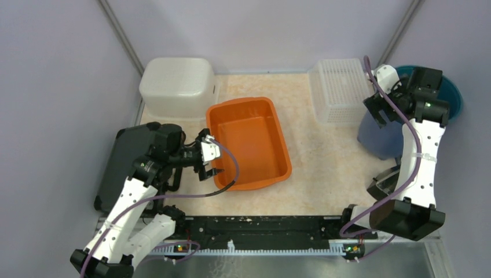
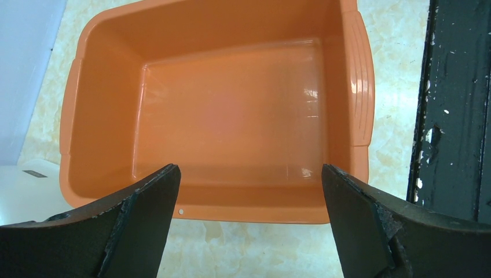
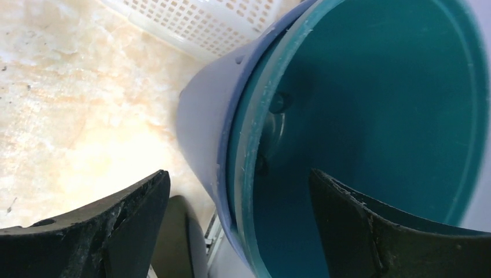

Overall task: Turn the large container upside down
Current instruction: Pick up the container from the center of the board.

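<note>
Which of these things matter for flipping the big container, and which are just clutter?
In the job:
blue bucket, upright
right gripper, closing at its rim

Lying about:
white bin
mesh basket
orange tub
black case

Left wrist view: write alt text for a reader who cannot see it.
An empty orange tub sits upright on a beige marbled table, seen from above. The open left gripper hovers before its near rim, black fingers either side.
</note>
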Controlling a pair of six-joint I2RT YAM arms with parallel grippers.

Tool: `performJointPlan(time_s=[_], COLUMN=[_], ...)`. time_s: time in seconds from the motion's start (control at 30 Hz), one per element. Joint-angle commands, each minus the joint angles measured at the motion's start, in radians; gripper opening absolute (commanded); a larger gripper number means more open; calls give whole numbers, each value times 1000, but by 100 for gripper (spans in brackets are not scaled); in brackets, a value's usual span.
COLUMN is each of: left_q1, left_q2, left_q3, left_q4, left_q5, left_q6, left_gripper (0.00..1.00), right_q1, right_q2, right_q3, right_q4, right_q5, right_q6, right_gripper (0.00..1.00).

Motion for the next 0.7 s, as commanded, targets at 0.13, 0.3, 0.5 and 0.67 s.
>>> performJointPlan(time_s=[0.13,0.3,0.5,0.67], left_q1=[4,5,5,5], left_q2=[-3,6,20,31], left_q3=[23,19,31,39], left_q4=[36,40,32,33], left_q5=[32,34,37,35], left_q6=[-2,1,1,3], left_gripper=[99,99,99,99], right_q1=[-51,-52,-54,-55], right_q2=[83,116,115,107], right_q3=[29,42,71,116], right_q4=[-45,-68,-116,-179], right_q5=[-94,-104,-126,-160], right_q6=[-44,-70,-102,-119], right_gripper=[84,69,38,11])
